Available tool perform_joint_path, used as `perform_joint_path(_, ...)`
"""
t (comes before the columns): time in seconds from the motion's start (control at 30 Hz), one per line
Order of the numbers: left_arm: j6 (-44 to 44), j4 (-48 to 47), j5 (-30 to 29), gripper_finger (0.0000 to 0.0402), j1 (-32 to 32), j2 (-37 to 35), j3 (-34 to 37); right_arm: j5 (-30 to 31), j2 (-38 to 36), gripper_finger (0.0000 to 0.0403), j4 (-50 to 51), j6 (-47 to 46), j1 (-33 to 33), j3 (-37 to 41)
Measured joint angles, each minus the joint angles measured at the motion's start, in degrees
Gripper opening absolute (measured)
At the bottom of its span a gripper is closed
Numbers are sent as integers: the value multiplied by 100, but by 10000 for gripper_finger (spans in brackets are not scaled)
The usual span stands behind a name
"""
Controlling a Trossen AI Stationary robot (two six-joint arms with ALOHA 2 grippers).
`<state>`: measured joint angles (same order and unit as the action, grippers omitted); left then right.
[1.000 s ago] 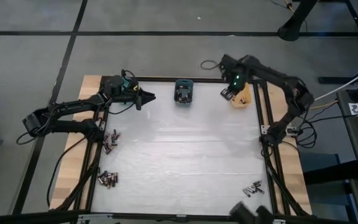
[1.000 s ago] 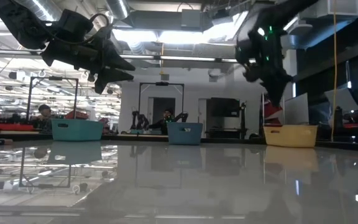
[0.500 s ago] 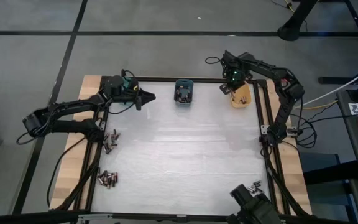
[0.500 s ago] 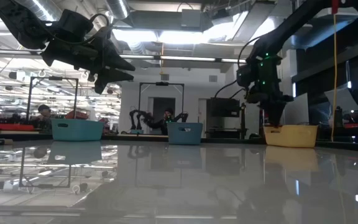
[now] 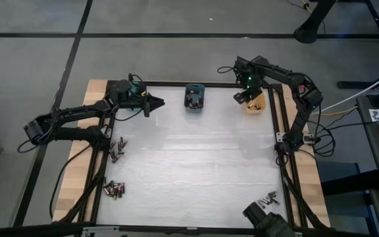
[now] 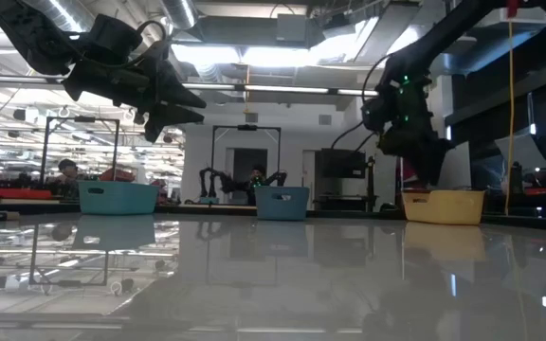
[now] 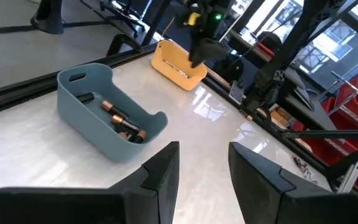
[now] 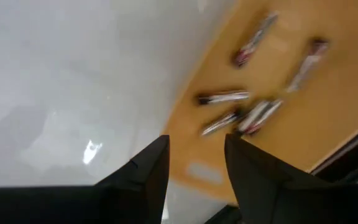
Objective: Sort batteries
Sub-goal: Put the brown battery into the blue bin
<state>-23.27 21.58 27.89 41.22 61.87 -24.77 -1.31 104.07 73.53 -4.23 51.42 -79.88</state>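
Sort partly done: some batteries (image 8: 253, 115) lie in the orange bin (image 5: 256, 104) at table's far right corner, w/ right gripper (image 5: 243, 97) over it, fingers apart & empty. Others sit in blue bin (image 7: 104, 112) mid far edge. Left gripper (image 5: 151, 103) waits near far left, fingers part open, empty; loose piles left along left edge (image 5: 115, 149) & near right corner (image 5: 267, 198).

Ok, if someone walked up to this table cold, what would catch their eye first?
Probably the right claw, open over the orange bin at the table's far right corner, with several batteries lying inside the bin. Next, the blue bin at the far edge's middle, holding a few cells, with the left claw hanging beside it. Loose battery clusters sit along the table's left edge.
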Motion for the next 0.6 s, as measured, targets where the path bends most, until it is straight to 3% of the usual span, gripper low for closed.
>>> perform_joint_path(0.23,242,-2,-1,129,0,-1,0,-204,-691,147,882,-110,-918,4)
perform_joint_path(0.47,421,-2,-1,129,0,-1,-2,-236,-1495,149,962,-157,-2282,401)
perform_joint_path(0.6,422,-2,-1,129,1,0,0,-262,-1572,178,1161,-469,-2767,965)
